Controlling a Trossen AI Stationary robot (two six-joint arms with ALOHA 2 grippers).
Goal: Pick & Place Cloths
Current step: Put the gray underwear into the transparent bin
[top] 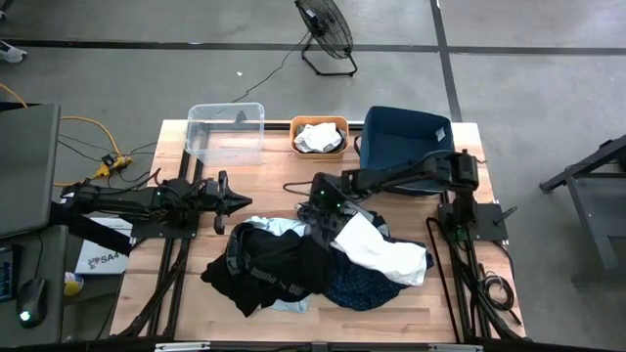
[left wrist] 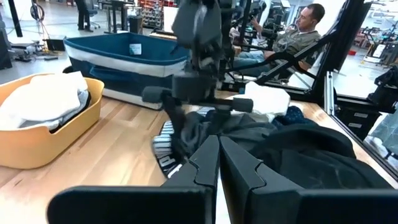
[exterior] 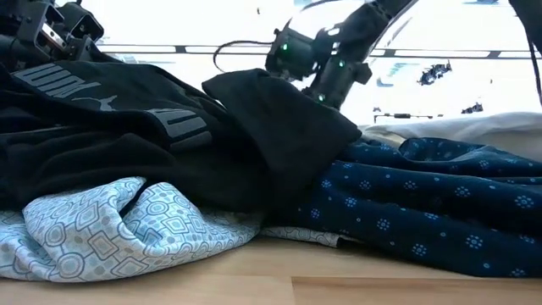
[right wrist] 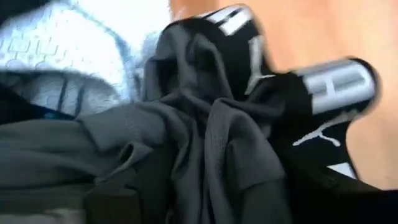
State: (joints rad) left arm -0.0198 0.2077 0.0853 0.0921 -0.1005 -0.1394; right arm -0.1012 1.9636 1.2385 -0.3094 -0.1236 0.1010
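A wooden table stands on a grey concrete floor, with a black fan at twelve o'clock beyond it. The cloths lie heaped toward six o'clock: black with white lettering, white, dotted navy, pale blue. A clear bin, an orange bin holding a white cloth, and a dark blue bin line the far edge. The right gripper is down in the heap's top; its jaws are about half open; I cannot tell whether they are moving. The left gripper waits at nine o'clock, jaws closed and empty. A seated person shows in the room behind.
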